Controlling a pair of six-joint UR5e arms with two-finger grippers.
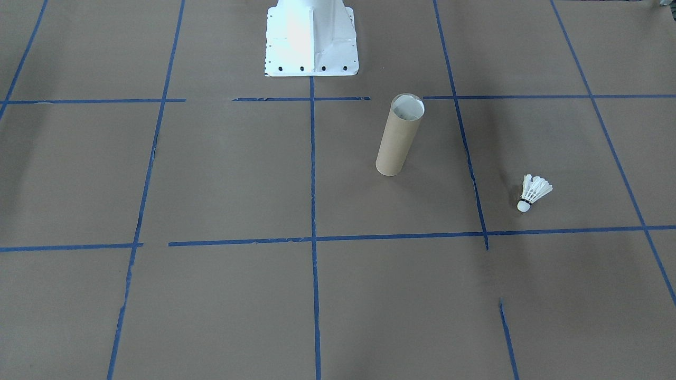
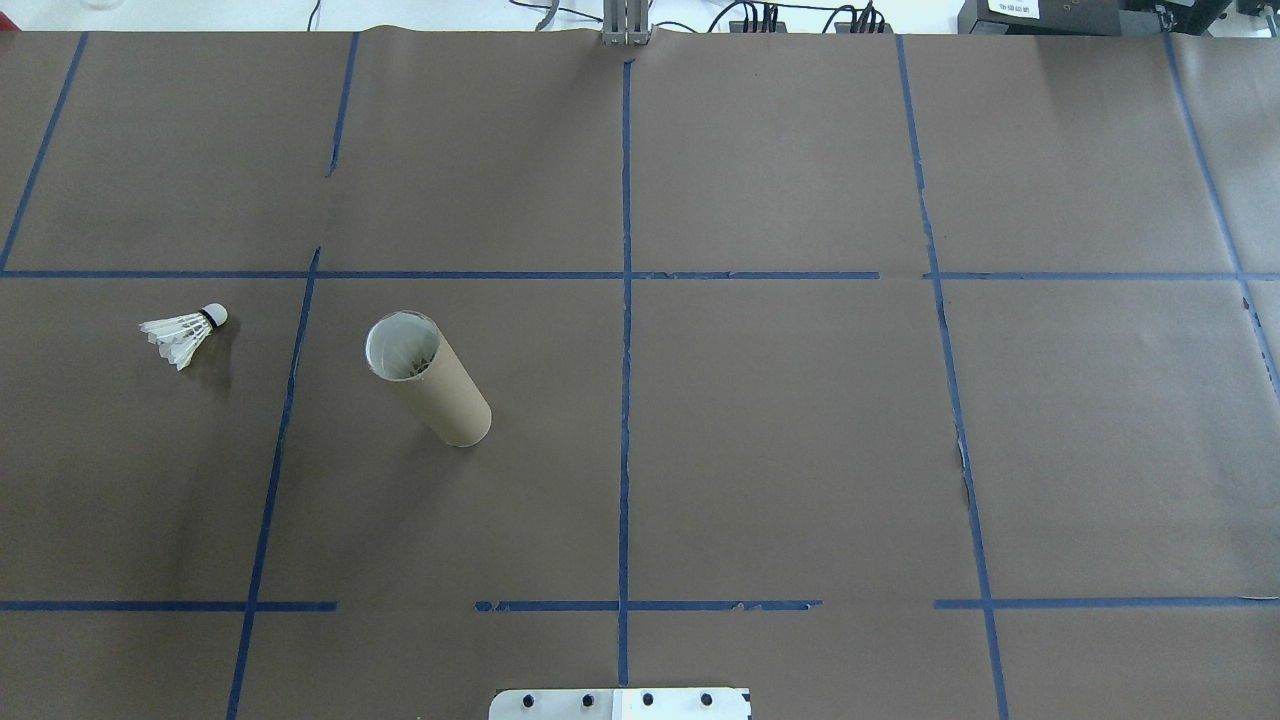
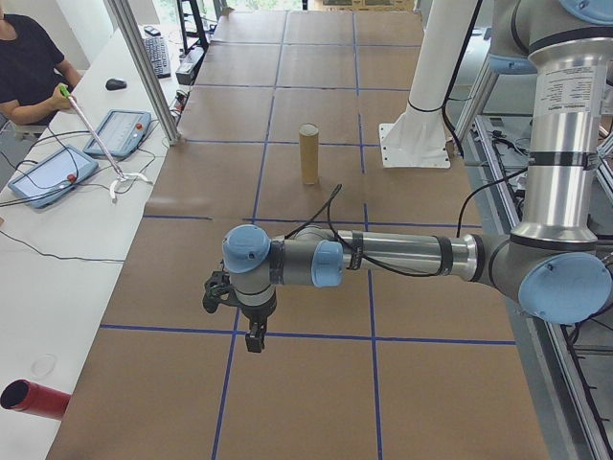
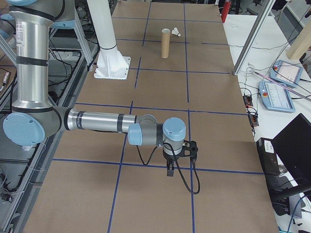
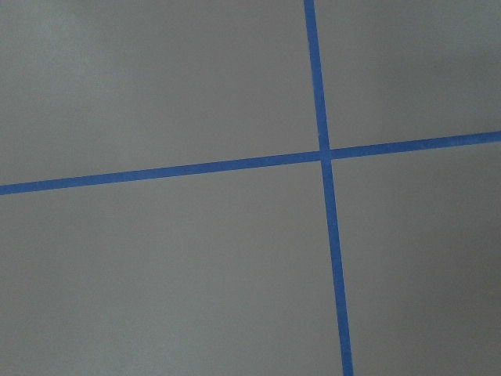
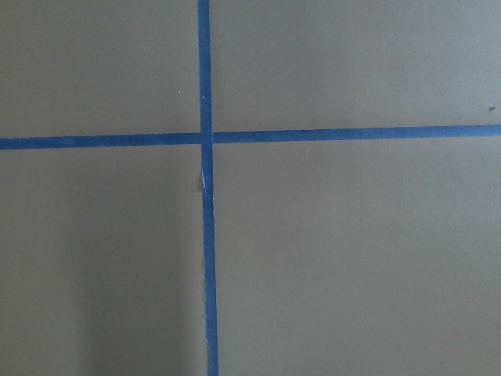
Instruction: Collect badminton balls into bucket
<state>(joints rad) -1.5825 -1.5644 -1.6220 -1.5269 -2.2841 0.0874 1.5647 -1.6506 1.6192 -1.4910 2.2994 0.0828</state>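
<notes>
Lying on its side on the brown counter (image 2: 760, 450), the shuttlecock (image 2: 185, 334) is resting well apart from the upright cardboard tube (image 2: 428, 380), on the robot's left. It is looking feather-light and fragile; I would pinch the cork tip, sparing the skirt. The left gripper (image 3: 254, 337) and right gripper (image 4: 170, 169) are hanging far off; whether spread or closed, I cannot tell.
</notes>
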